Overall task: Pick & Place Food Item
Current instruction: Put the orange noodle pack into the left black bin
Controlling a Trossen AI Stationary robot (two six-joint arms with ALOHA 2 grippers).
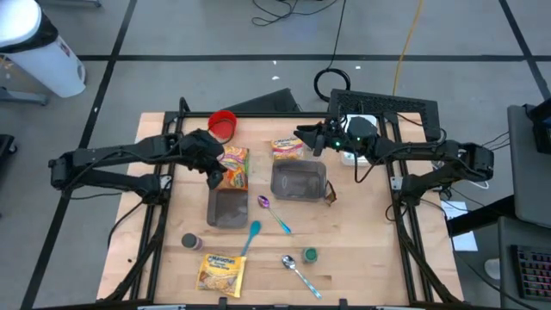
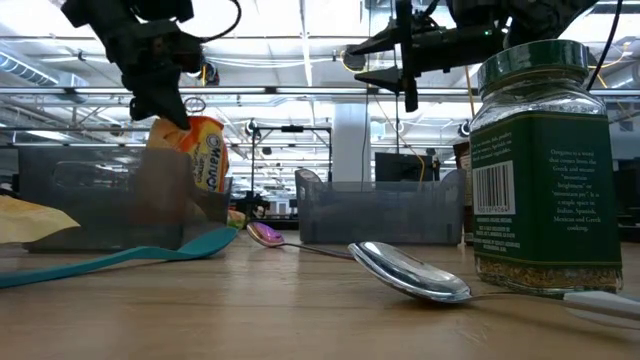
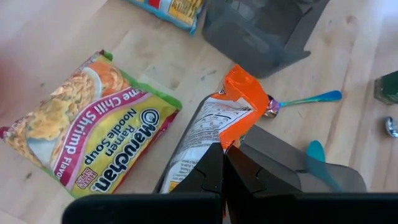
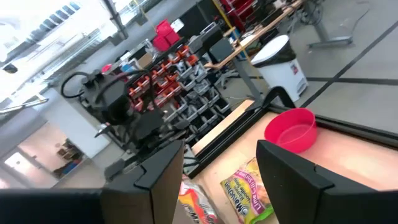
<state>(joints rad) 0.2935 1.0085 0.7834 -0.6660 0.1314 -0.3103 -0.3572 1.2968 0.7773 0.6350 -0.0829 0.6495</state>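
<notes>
Your high view lays out the whole wooden table: two grey bins, the larger bin right of centre and the smaller bin just left of centre, with the red bowl near the top edge.

Left gripper sits centre-left, fingers pinched tight on the edge of an orange ramen packet, holding it over the far end of the smaller bin. The left wrist view confirms what overhead only hints at: both fingers clamped together on the packet's crimped seam, packet dangling, bin corner below. It also shows a second packet, chili shrimp ramen, flat on the wood.

The low view adds height: the held packet's top rises above the bin wall at upper left.

Right gripper hovers top centre beside another ramen packet, jaws partly open, nothing in them; its wrist view shows the gap plainly.

Small items, lower half of the high view: yellow noodle packet, teal spoon, purple spoon, metal spoon, green-lidded jar, another jar.
</notes>
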